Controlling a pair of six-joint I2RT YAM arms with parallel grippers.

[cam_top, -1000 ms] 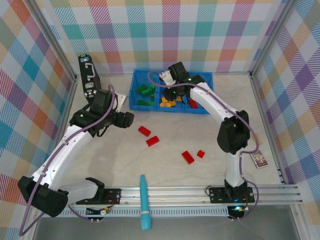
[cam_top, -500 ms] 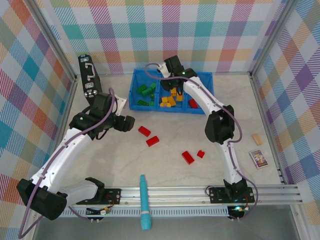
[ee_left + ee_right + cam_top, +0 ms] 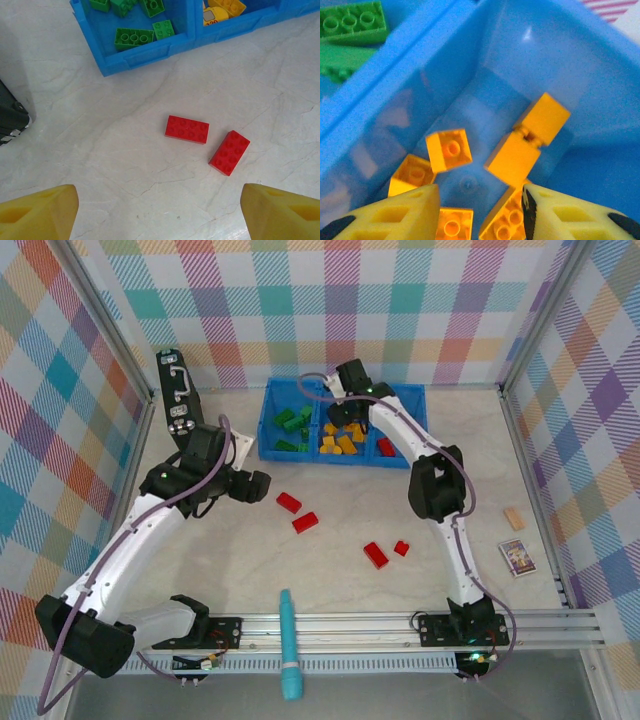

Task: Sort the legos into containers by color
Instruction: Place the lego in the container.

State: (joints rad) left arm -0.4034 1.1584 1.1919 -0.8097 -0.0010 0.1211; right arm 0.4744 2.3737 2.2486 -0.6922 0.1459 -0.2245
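Note:
The blue tray (image 3: 340,461) at the back holds green legos (image 3: 292,426) in its left compartment, yellow ones (image 3: 343,437) in the middle and a red one (image 3: 386,447) on the right. My right gripper (image 3: 346,412) hangs over the middle compartment. In the right wrist view it is open (image 3: 481,212), with yellow legos (image 3: 449,149) lying loose below it. Two red legos (image 3: 187,129) (image 3: 229,152) lie on the table ahead of my open left gripper (image 3: 160,215), which is empty. Two more red legos (image 3: 376,555) (image 3: 401,548) lie further right.
A black case (image 3: 178,395) stands at the back left. A teal tool (image 3: 289,645) lies across the near rail. A tan block (image 3: 514,518) and a small card (image 3: 518,557) sit at the right edge. Checked walls close in three sides.
The right gripper's jaws have parted above the middle compartment, and the right arm's elbow has swung left. The left arm has barely moved.

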